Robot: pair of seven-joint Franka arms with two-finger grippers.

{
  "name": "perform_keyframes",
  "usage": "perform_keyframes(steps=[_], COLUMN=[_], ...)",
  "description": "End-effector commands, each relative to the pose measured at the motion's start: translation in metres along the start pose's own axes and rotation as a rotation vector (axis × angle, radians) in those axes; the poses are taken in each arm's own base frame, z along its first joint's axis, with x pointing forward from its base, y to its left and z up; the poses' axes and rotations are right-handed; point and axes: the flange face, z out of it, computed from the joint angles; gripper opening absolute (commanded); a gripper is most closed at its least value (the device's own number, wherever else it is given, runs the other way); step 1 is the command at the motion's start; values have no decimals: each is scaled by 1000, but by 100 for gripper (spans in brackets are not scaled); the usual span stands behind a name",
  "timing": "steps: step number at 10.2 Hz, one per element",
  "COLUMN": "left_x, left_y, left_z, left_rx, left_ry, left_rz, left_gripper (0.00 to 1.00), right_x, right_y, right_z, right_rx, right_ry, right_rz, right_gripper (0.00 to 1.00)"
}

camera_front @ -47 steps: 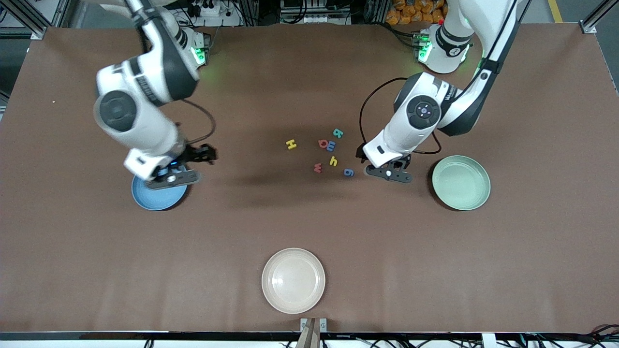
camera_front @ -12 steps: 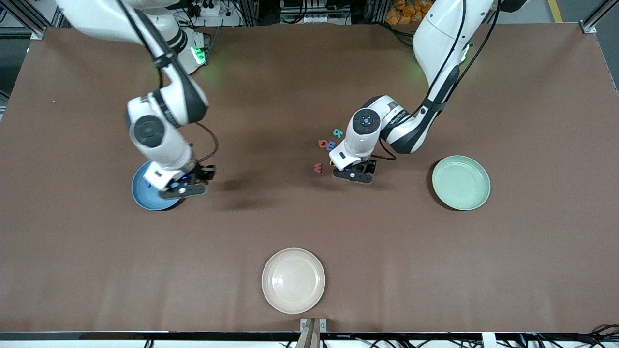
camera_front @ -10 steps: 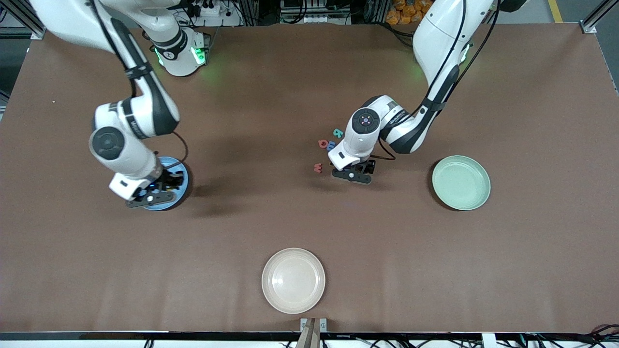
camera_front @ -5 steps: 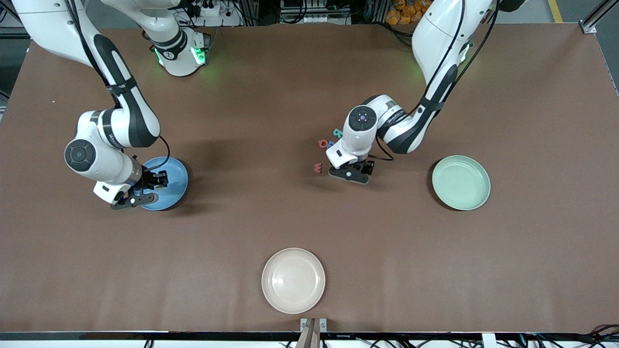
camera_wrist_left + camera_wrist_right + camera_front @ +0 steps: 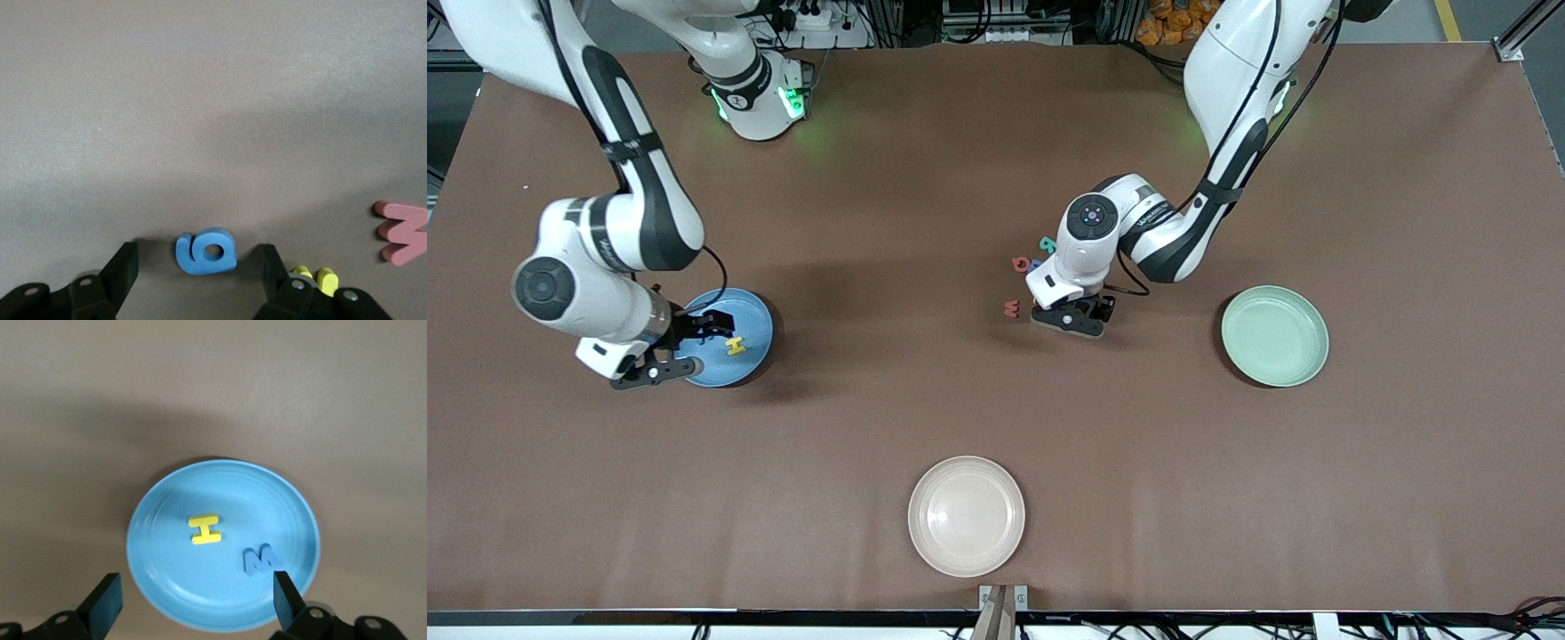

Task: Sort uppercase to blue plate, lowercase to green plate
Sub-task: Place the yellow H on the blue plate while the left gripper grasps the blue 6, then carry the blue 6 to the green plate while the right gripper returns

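You have the H (image 5: pixel 205 529) and M (image 5: pixel 259 559) lying in the blue plate (image 5: pixel 167 587); the g (image 5: pixel 206 252) sits on the bench (image 5: pixel 996 400) between the left hand's (image 5: pixel 200 277) fingers.

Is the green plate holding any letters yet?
No, the green plate lies bare in the front view, with no letter on it.

I see a brown table (image 5: pixel 978 400) carrying three plates: the blue plate (image 5: pixel 754 313) toward the right arm's end, the green plate (image 5: pixel 1274 336) toward the left arm's end, and a cream plate (image 5: pixel 966 516) nearest the front camera. Between the coloured plates, loose foam letters lie directly on the table: a red w (image 5: pixel 1011 308), a red ring letter (image 5: pixel 1020 263), a teal R (image 5: pixel 1047 244), a blue g (image 5: pixel 206 251) and a yellow letter (image 5: pixel 315 279).
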Motion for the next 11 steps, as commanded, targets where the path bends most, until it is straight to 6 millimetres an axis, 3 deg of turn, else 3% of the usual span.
perform_keyframes(steps=[1, 3, 8, 11], left_x=[-1, -1, -1, 0], left_y=[1, 2, 2, 0], left_z=[3, 4, 3, 2], left_rx=[19, 29, 33, 33], left_ry=[8, 14, 16, 18], left_rz=[7, 26, 40, 65], left_gripper=[76, 68, 50, 38], right_x=[1, 0, -4, 1], right_y=[-27, -34, -39, -69], right_z=[-58, -80, -105, -140], right_rx=[2, 33, 58, 61], right_ry=[46, 90, 120, 119], right_rz=[-35, -27, -21, 13], right_gripper=[100, 100, 100, 100])
